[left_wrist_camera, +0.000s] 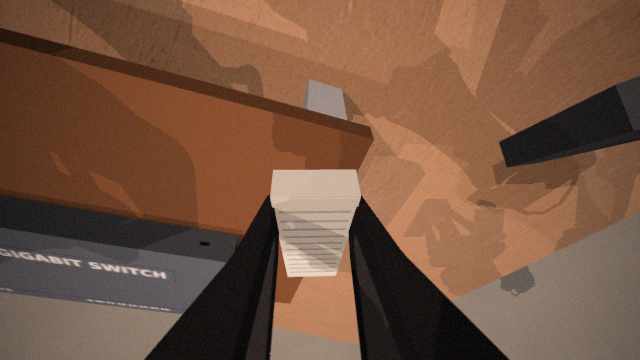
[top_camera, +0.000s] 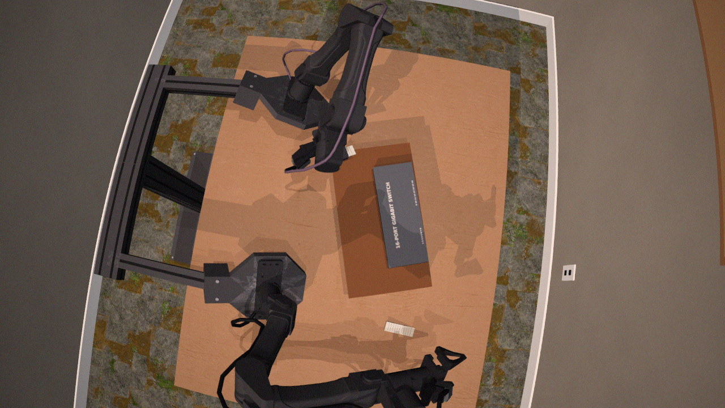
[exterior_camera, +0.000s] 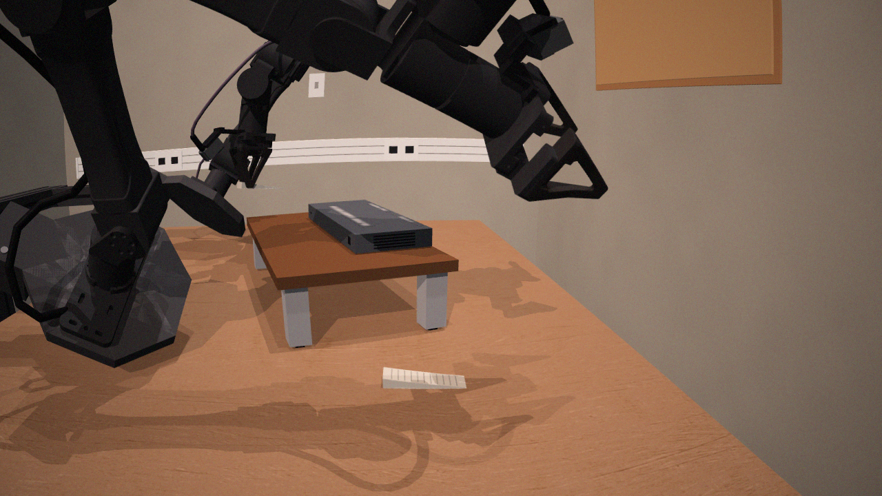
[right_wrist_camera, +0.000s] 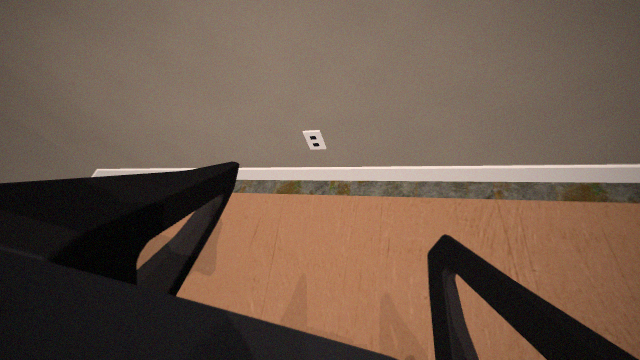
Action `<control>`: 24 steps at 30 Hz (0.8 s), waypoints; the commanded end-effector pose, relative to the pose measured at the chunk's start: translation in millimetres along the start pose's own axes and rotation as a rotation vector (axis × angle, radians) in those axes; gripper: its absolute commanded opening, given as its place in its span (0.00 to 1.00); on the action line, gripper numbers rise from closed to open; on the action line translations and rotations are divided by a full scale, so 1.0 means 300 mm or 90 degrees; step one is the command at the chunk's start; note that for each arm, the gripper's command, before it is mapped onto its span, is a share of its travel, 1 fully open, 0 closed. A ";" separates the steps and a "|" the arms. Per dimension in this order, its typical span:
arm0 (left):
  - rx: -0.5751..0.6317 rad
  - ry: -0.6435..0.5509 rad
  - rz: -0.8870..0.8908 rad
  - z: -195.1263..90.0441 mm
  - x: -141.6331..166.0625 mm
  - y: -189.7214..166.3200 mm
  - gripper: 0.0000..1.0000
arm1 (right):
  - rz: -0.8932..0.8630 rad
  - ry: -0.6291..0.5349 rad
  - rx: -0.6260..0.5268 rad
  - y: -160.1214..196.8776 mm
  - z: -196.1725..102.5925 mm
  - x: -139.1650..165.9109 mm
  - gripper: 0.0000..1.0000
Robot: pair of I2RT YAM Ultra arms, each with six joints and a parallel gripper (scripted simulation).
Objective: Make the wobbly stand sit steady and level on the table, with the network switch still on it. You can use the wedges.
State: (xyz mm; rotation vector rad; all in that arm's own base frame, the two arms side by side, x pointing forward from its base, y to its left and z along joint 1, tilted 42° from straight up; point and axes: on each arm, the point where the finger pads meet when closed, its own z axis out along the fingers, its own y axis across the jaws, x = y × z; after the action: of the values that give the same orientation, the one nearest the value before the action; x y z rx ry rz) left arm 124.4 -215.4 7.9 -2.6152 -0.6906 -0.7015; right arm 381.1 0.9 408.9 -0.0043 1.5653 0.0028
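The brown stand [top_camera: 377,218] [exterior_camera: 297,317] rests on grey legs in the middle of the table, with the dark network switch [top_camera: 400,213] lying on top. My left gripper [left_wrist_camera: 314,203] is shut on a ribbed white wedge [left_wrist_camera: 314,220] and holds it in the air above the stand's far corner; the wedge also shows in the overhead view [top_camera: 349,150]. A second white wedge [exterior_camera: 423,377] lies flat on the table in front of the stand. My right gripper [exterior_camera: 558,169] is open and empty, raised high near the table's front edge.
The two arm bases [top_camera: 268,281] [top_camera: 284,98] stand on the left side of the table, fixed to a black frame [top_camera: 136,177]. A wall runs close along the table's right edge.
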 end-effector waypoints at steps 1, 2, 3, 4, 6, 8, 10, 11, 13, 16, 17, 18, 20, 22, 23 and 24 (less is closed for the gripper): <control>0.022 -0.007 0.064 -0.027 -0.192 -0.013 0.00 | 0.001 -0.060 -0.027 0.042 -0.043 -0.116 1.00; 0.027 0.003 0.089 -0.019 -0.240 -0.025 0.00 | 0.001 -0.060 -0.027 0.042 -0.043 -0.116 1.00; 0.027 0.003 0.089 -0.019 -0.240 -0.025 0.00 | 0.001 -0.060 -0.027 0.042 -0.043 -0.116 1.00; 0.027 0.003 0.089 -0.019 -0.240 -0.025 0.00 | 0.001 -0.060 -0.027 0.042 -0.043 -0.116 1.00; 0.031 0.021 0.133 0.004 -0.338 -0.051 0.00 | 0.001 -0.060 -0.027 0.042 -0.043 -0.116 1.00; 0.040 0.048 0.130 0.076 -0.328 -0.032 0.00 | 0.001 -0.060 -0.027 0.042 -0.043 -0.116 1.00; -0.032 0.043 0.147 0.171 -0.324 0.037 0.00 | 0.001 -0.060 -0.027 0.042 -0.043 -0.116 1.00; -0.048 0.036 0.161 0.182 -0.356 0.038 0.00 | 0.001 -0.060 -0.027 0.042 -0.043 -0.116 1.00; -0.023 0.047 0.166 0.262 -0.333 0.009 0.00 | 0.001 -0.060 -0.027 0.042 -0.043 -0.116 1.00; -0.023 0.049 0.167 0.345 -0.316 -0.001 0.00 | 0.001 -0.060 -0.027 0.042 -0.043 -0.116 1.00; -0.024 0.050 0.166 0.370 -0.310 -0.006 0.00 | 0.001 -0.060 -0.027 0.042 -0.043 -0.116 1.00; -0.025 0.050 0.166 0.395 -0.302 -0.012 0.00 | 0.001 -0.060 -0.027 0.042 -0.043 -0.116 1.00; -0.022 0.052 0.167 0.424 -0.295 -0.022 0.00 | 0.001 -0.060 -0.027 0.042 -0.043 -0.116 1.00; -0.037 0.047 0.163 0.428 -0.294 -0.014 0.00 | 0.001 -0.060 -0.027 0.042 -0.043 -0.116 1.00; -0.047 0.038 0.153 0.430 -0.292 -0.004 0.00 | 0.001 -0.060 -0.027 0.042 -0.043 -0.116 1.00; -0.049 0.039 0.151 0.436 -0.285 -0.007 0.00 | 0.001 -0.060 -0.027 0.042 -0.043 -0.116 1.00</control>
State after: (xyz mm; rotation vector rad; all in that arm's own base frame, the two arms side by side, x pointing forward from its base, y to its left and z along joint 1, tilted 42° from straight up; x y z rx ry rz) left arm 99.5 -164.5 -134.3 -2.5308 -0.3287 -0.7267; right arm 381.1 0.9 408.9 -0.0043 1.5653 0.0028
